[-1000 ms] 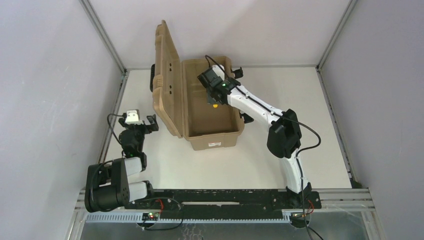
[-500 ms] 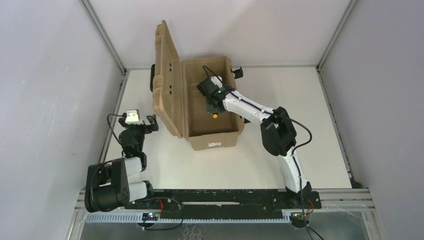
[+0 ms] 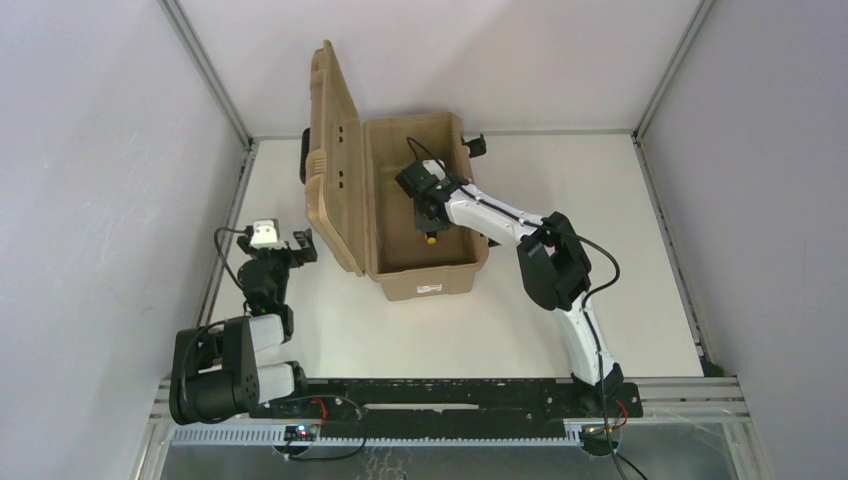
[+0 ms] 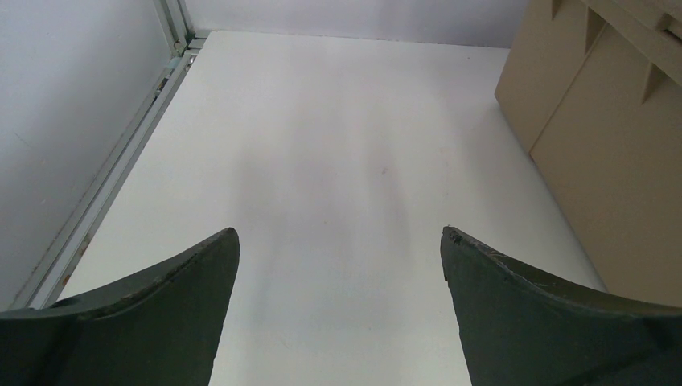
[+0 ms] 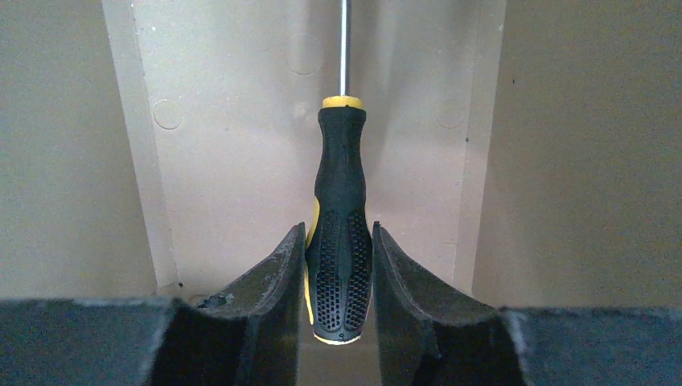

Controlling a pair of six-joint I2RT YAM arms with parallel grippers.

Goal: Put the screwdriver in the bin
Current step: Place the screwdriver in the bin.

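The bin [image 3: 428,280] is a tan toolbox with its lid standing open on the left side. My right gripper [image 3: 427,215] is down inside the tub, shut on the screwdriver [image 5: 341,209]. The black handle with yellow trim sits between the fingers [image 5: 277,277], and the thin shaft points away over the tan floor of the bin [image 5: 241,161]. In the top view the yellow handle end [image 3: 431,239] shows just below the gripper. My left gripper [image 4: 338,241] is open and empty over the bare table, left of the bin's lid [image 4: 611,137].
The open lid [image 3: 330,150] stands upright along the bin's left side. Black latches [image 3: 476,145] stick out on the bin's right wall. A metal frame rail [image 3: 225,230] runs along the table's left edge beside the left arm.
My right gripper has moved down and toward the near end inside the bin, carrying the screwdriver lower into the tub. The left arm has not moved.
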